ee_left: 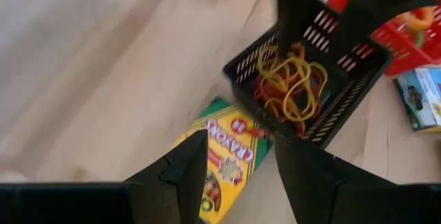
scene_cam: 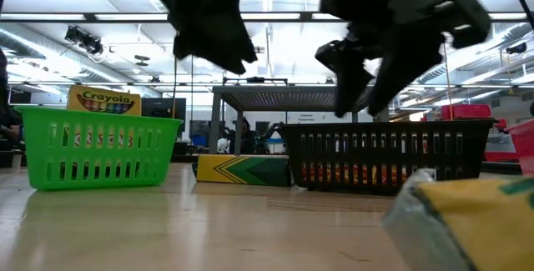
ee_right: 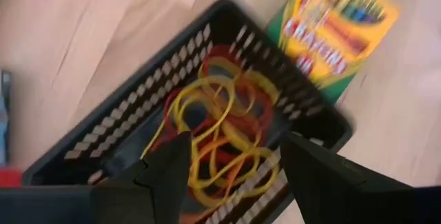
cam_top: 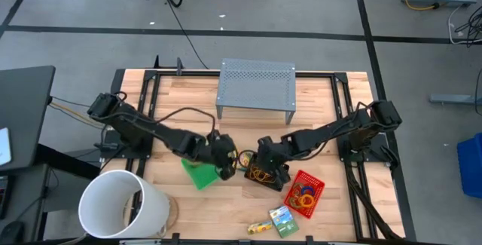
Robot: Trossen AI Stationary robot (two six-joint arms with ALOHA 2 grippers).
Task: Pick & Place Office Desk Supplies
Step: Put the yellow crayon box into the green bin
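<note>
The black mesh tray [cam_top: 267, 174] sits on the bench near the middle of its front half, a slotted dark basket holding a loose tangle of yellow, orange and red rubber bands [ee_right: 220, 134]. Just beside it, on the side toward the green tray, a crayon box [ee_left: 224, 158] lies flat on the wood, yellow with a green border and red lettering. The green mesh tray [cam_top: 200, 174] stands toward the left, with another crayon box [scene_cam: 103, 102] upright inside it. The red mesh tray [cam_top: 303, 193], nearer the front right, holds coloured rings [cam_top: 305, 197]; two more small boxes [cam_top: 282, 220] lie at the front edge.

The left gripper [ee_left: 238, 172] hovers over the flat crayon box with its fingers apart and nothing between them. The right gripper [ee_right: 234, 172] hangs above the black tray, fingers spread wide and empty.
</note>
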